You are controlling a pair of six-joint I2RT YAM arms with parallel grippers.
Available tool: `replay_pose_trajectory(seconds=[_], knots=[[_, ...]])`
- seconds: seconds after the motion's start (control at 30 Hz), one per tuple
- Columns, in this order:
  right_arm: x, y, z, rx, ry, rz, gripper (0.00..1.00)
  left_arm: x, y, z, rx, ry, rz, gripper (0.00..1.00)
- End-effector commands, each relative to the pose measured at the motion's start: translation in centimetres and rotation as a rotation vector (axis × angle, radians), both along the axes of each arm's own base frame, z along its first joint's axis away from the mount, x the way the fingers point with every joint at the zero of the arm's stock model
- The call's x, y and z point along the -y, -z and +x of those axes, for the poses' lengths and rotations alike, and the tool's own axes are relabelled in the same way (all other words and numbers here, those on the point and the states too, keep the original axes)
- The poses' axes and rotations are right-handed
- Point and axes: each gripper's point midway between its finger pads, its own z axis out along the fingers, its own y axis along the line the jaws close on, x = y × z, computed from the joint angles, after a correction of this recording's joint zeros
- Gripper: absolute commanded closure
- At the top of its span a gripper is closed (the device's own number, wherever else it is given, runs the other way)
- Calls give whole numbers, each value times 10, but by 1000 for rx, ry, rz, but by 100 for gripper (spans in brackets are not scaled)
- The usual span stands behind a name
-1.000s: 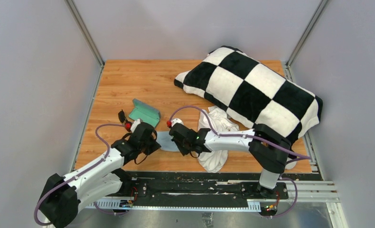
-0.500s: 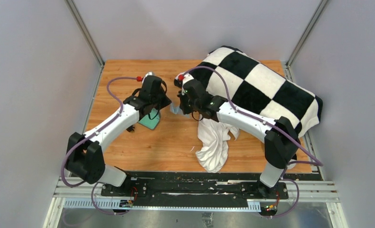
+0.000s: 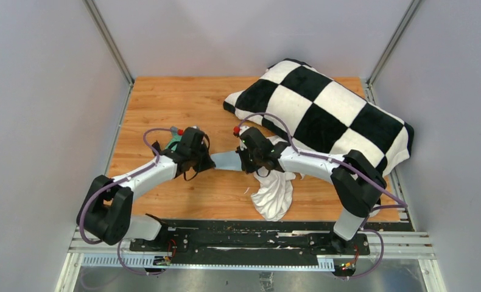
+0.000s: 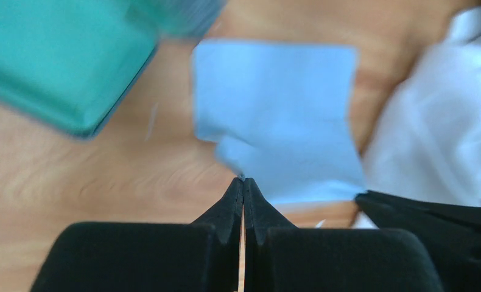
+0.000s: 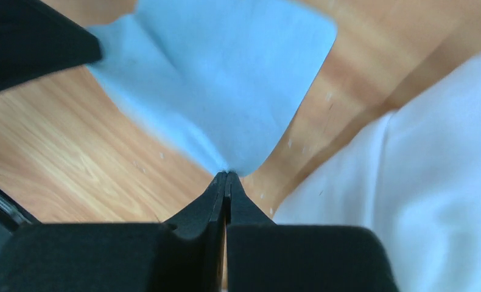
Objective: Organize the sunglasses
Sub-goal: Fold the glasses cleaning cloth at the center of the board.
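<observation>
Both grippers pinch a square light-blue cloth (image 3: 226,160) that hangs stretched between them just above the wooden table. My left gripper (image 3: 209,163) is shut on one corner of the cloth (image 4: 280,121). My right gripper (image 3: 243,163) is shut on a neighbouring corner of the cloth (image 5: 226,79). In the wrist views the tips of the left gripper (image 4: 243,180) and the right gripper (image 5: 227,174) are pressed together on fabric. The open case with a mint-green inside (image 4: 61,67) lies behind the left wrist. The small black sunglasses (image 3: 156,146) lie left of the case (image 3: 175,141).
A crumpled white cloth (image 3: 274,191) lies under and beside the right arm. A large black-and-white checked pillow (image 3: 323,118) fills the back right of the wooden table (image 3: 165,97). Grey walls close in both sides.
Both grippers, still holding the light-blue cloth, have come back from the far middle toward the near side and lower. The cloth is now spread wider between them.
</observation>
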Motion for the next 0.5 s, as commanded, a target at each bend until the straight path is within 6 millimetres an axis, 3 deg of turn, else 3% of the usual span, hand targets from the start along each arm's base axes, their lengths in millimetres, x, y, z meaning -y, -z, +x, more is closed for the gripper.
replay_pose_trajectory(seconds=[0.0,0.2,0.47], knots=[[4,23,-49,-104,-82,-17,100,1,13,-30,-17,10,-59,100],[4,38,-91,-165,-135,-46,100,-4,25,-69,-45,25,-6,100],[7,58,-119,-234,-153,-80,100,-17,45,-100,-100,-4,-20,100]])
